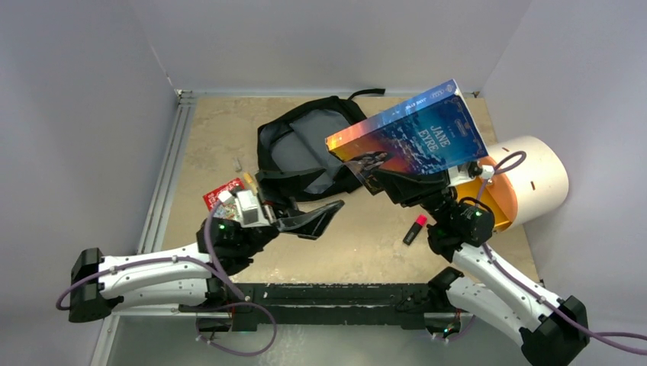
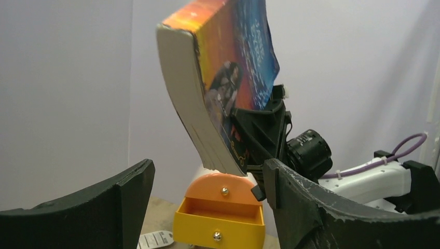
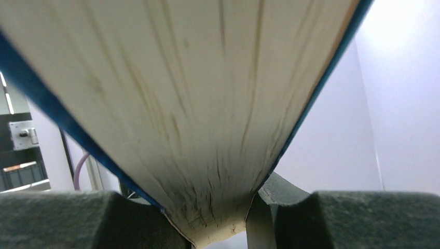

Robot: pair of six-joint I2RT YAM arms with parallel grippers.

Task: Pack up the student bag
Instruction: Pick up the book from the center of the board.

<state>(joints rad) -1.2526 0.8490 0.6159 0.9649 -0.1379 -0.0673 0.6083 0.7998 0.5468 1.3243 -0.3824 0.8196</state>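
The right claw [image 1: 403,185] clamps the thick blue-and-orange paperback book [image 1: 416,137], holding it raised; the left claw [image 1: 311,217] gapes empty, the soft black fabric backpack [image 1: 301,145] just beyond it.

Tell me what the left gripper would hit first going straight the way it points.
Likely the book in the right gripper, ahead of the left gripper's open fingers; the cylinder's orange end lies below that line. Depth is unclear.

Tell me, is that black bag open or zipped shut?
Open: the bag lies on the table with its mouth gaping wide, and the grey inside shows from above.
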